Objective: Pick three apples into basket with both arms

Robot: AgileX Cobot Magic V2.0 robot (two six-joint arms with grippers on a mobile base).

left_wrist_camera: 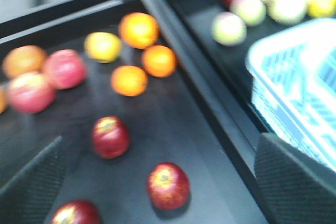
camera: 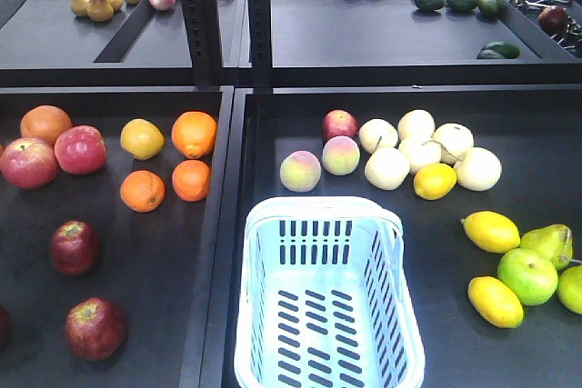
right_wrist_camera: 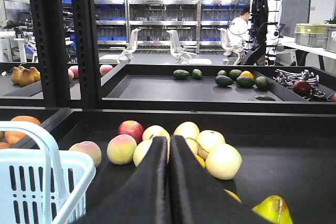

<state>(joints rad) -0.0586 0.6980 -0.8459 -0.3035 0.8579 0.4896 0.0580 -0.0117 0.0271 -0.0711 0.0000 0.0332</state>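
Observation:
Three dark maroon apples lie in the left tray: one (camera: 75, 247), one (camera: 95, 327) nearer the front, and a sliver of the third (camera: 3, 324) at the left edge. The left wrist view, blurred, shows all three: (left_wrist_camera: 110, 136), (left_wrist_camera: 168, 184), (left_wrist_camera: 73, 214). My left gripper (left_wrist_camera: 160, 140) hovers above them, open and empty, its fingers (left_wrist_camera: 37, 182) far apart. The light blue basket (camera: 323, 209) stands empty in the right tray, also seen as the basket (left_wrist_camera: 294, 87) and the basket (right_wrist_camera: 47, 177). My right gripper (right_wrist_camera: 169, 142) is shut on nothing, to the right of the basket. Neither arm appears in the front view.
Brighter red apples (camera: 55, 156) and oranges (camera: 177, 156) lie behind the dark apples. Pale fruit (camera: 418, 152), peaches (camera: 318, 163), lemons (camera: 491, 232) and green apples (camera: 527, 276) surround the basket. A raised black divider (camera: 223, 224) separates the trays. An upper shelf (camera: 382, 24) holds avocados and pears.

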